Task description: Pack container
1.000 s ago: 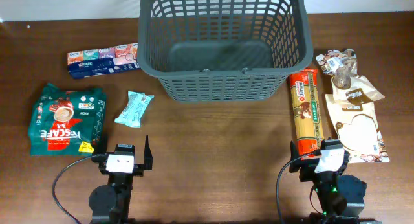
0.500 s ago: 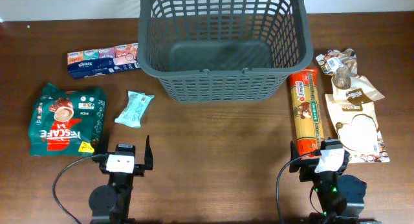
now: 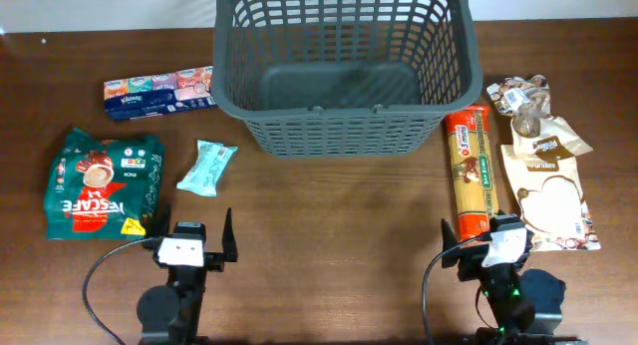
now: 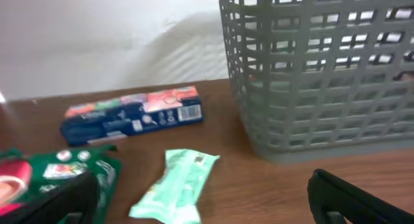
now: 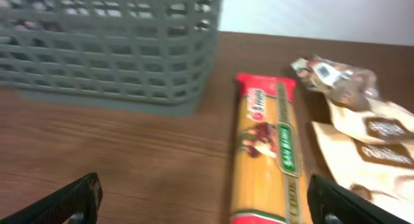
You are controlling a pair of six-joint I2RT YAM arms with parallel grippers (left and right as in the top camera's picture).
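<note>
The container, a large dark grey lattice basket point(image 3: 344, 126), stands empty at the back centre; it also shows in the left wrist view point(image 4: 323, 75) and the right wrist view point(image 5: 110, 56). My left gripper point(image 3: 189, 237) is open and empty near the front edge, in front of a mint-green packet point(image 3: 206, 167) point(image 4: 178, 185). My right gripper point(image 3: 490, 237) is open and empty, at the near end of a long spaghetti pack point(image 3: 471, 171) point(image 5: 266, 153). In the wrist views both the left gripper point(image 4: 207, 204) and the right gripper point(image 5: 207, 198) have their jaws spread wide with nothing between them.
A green Nescafe bag point(image 3: 100, 182) lies at the left and a blue tissue pack point(image 3: 159, 92) lies behind it. A beige pouch point(image 3: 546, 195) and a clear bag of sweets point(image 3: 523, 94) lie right of the spaghetti.
Both grippers have shifted very slightly to the left. No object has moved.
</note>
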